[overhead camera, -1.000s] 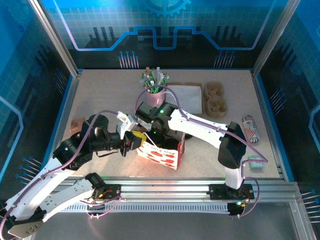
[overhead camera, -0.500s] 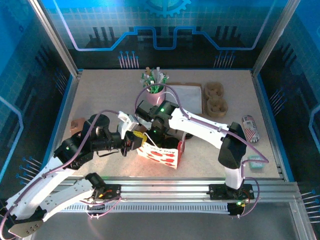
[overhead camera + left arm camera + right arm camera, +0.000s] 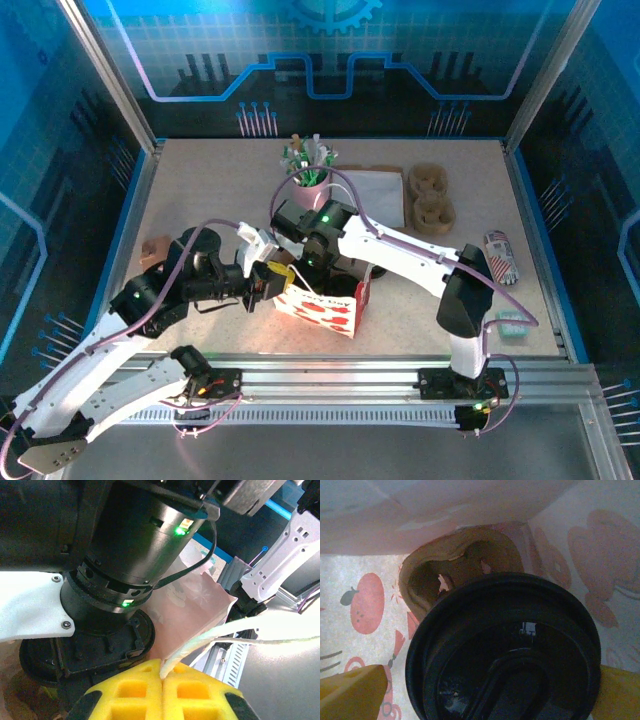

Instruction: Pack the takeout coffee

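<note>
Takeout coffee [image 3: 505,650] upright inside the fruit-printed paper bag [image 3: 322,308].
The right wrist view looks straight down on its round black lid, which is glossy with a raised rim and a moulded ridge across the top. The cup wall beneath is hidden. It stands among the bag's walls, just beside a brown pulp holder [image 3: 427,577]. The bag stands at the near middle of the table.

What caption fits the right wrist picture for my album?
Round black lid inside the fruit-printed paper bag, framed by the right gripper.
</note>
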`<action>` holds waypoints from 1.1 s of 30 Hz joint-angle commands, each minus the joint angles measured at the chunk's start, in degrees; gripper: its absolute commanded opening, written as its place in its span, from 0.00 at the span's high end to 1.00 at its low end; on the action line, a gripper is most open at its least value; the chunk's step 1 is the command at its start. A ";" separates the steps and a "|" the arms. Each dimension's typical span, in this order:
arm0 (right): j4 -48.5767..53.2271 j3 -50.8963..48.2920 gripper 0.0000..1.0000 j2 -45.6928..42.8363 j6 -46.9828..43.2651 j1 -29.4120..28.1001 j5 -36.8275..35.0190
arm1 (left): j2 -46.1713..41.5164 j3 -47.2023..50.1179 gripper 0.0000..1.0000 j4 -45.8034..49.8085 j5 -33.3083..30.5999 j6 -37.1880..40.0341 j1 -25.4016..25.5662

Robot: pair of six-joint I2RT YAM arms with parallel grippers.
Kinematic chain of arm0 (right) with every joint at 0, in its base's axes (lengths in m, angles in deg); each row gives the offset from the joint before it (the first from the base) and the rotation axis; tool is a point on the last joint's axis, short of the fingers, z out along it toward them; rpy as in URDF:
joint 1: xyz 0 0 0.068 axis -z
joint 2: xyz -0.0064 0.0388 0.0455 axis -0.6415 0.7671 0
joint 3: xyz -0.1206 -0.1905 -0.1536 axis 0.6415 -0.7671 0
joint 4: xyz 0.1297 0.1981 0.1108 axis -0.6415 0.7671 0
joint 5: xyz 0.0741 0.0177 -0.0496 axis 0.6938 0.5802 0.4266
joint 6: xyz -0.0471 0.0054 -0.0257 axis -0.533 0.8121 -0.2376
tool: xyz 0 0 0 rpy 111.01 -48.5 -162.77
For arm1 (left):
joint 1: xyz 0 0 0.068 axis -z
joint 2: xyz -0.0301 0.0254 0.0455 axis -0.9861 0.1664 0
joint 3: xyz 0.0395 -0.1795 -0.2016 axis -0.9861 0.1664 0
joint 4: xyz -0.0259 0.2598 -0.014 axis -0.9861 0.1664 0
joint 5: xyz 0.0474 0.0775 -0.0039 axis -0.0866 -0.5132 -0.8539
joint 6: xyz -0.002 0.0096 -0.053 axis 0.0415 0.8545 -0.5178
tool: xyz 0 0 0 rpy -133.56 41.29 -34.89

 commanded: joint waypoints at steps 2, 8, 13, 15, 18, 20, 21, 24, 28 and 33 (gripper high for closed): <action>1.59 1.96 0.00 -2.94 -0.59 -0.06 -0.59 | 0.09 -0.83 1.00 -0.12 0.83 0.68 0.47; 1.68 2.09 0.00 -3.32 -0.69 -0.12 -0.42 | 0.11 -0.83 1.00 -0.13 0.82 0.56 0.43; 1.84 2.24 0.00 -3.61 -0.83 -0.24 -0.41 | 0.21 -0.83 1.00 -0.15 0.87 0.66 0.47; 1.86 2.31 0.00 -3.68 -0.86 -0.34 -0.35 | 0.19 -0.83 1.00 -0.12 0.87 0.60 0.47; 2.02 2.45 0.00 -3.76 -0.85 -0.42 -0.45 | 0.22 -0.85 1.00 -0.03 0.78 0.63 0.43; 2.20 2.57 0.00 -3.85 -0.92 -0.51 -0.58 | 0.21 -0.83 1.00 -0.03 0.74 0.55 0.43; 2.19 2.57 0.00 -3.85 -0.84 -0.57 -0.57 | 0.21 -0.84 1.00 -0.03 0.69 0.55 0.45; 2.37 2.73 0.00 -3.86 -0.98 -0.69 -0.38 | 0.17 -0.83 1.00 -0.03 0.69 0.58 0.46; 2.51 2.86 0.00 -3.70 -0.99 -0.88 -0.41 | 0.21 -0.83 1.00 -0.01 0.70 0.56 0.48; 2.71 3.10 0.00 -4.03 -1.18 -0.95 -0.58 | 0.21 -0.83 1.00 -0.03 0.69 0.65 0.46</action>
